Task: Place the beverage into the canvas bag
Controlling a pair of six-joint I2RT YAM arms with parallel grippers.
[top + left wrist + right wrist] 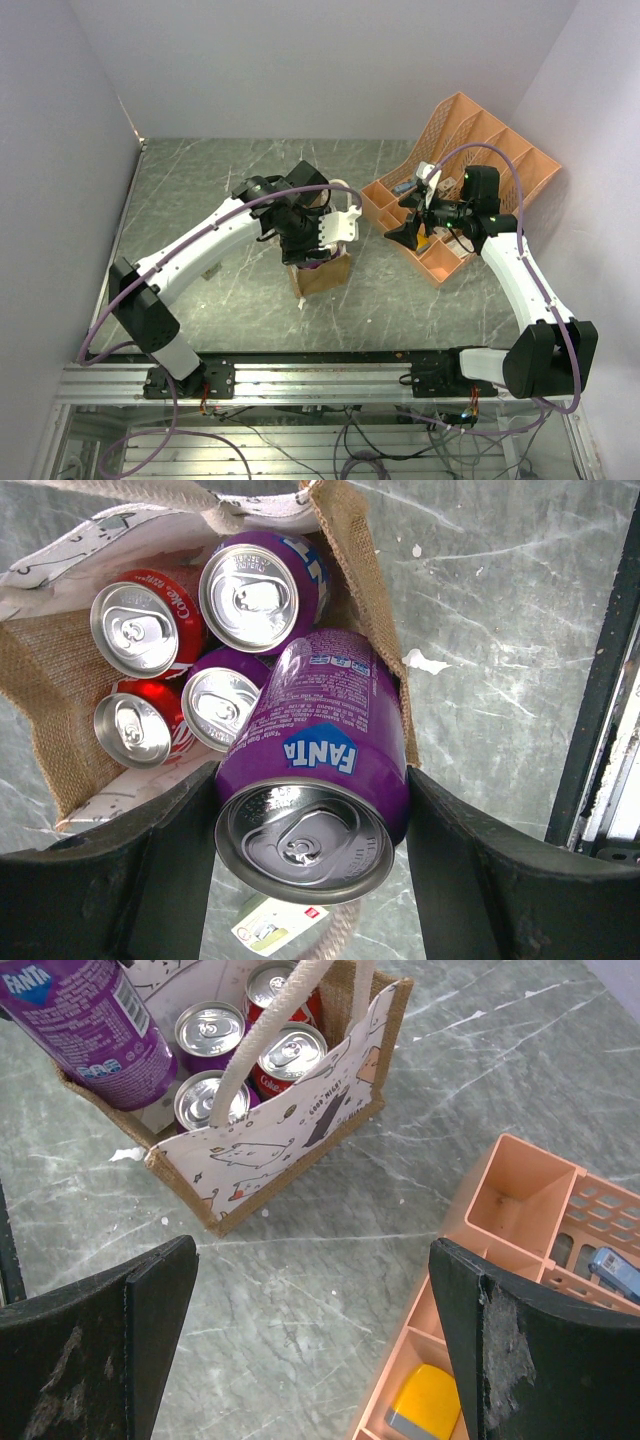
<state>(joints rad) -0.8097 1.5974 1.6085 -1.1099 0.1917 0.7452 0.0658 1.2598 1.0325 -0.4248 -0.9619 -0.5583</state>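
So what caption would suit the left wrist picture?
Left gripper holds a purple Fanta can over the open canvas bag.

Here's the purple Fanta aluminium can (315, 770), tilted over one corner of the tan burlap tote bag with cream looped handles (280, 1145). Its lower end is at the bag's rim, and the left gripper (315, 855) clamps its sides. The bag stands upright with its mouth open (four upright cans (247, 595) sit inside).

- The grey marbled desk (220, 180) carried the canvas bag (270, 1150) near its middle.
- An orange organizer (480, 130) sat to the bag's right.
- A white scrap (425, 663) lay just beside the bag.
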